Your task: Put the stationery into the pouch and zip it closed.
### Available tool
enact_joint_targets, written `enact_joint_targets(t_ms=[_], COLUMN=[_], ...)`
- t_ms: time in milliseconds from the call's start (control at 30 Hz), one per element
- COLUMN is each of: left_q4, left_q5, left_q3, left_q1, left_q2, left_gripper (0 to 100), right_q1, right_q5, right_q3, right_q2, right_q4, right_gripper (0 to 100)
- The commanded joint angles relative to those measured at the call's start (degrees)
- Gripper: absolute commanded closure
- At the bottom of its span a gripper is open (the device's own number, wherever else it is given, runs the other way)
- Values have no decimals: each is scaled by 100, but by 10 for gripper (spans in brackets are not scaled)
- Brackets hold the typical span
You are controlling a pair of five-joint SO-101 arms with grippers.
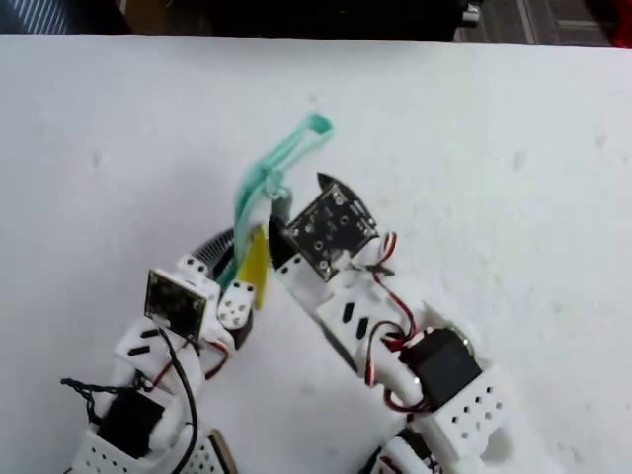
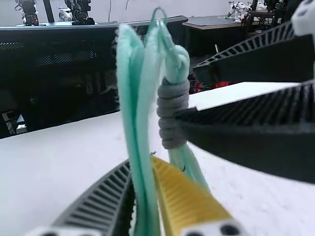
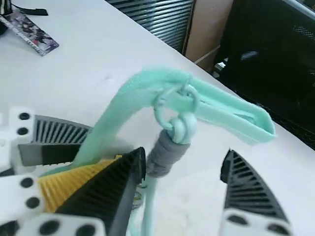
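Mint-green pouch (image 1: 272, 173) fabric is pinched between the yellow and grey fingers of my left gripper (image 1: 245, 252). It stands edge-up near the table (image 1: 494, 148) centre and runs off toward one o'clock. My right gripper (image 3: 184, 162) hangs spread, one black finger touching the grey zipper pull (image 3: 165, 152). Closing off-centre could flick that pull aside. A hard tug could drag the floppy pouch out of the left's hold.

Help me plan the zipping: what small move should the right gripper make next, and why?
Probably shut the right gripper on the grey zip pull: its jaws stand open with the pull beside one finger, while the left gripper clamps the teal pouch.
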Motion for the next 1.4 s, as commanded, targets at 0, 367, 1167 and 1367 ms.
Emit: enact_joint_targets(t_ms=[0, 367, 1167, 1367], left_q4=[88, 88, 88, 88], left_q5=[-70, -62, -79, -62], left_q3=[-141, -132, -132, -158], left_q1=[-13, -4, -4, -40], left_q2=[40, 40, 40, 40], left_gripper=[977, 977, 977, 910], right_q1=[-180, 136, 136, 163], right_q5=[-44, -53, -44, 79], right_q3=[-158, -123, -782, -818], right_q2=[-127, -119, 1015, 1015], right_q4=[-4, -497, -505, -505], right_gripper=[759, 759, 960, 981])
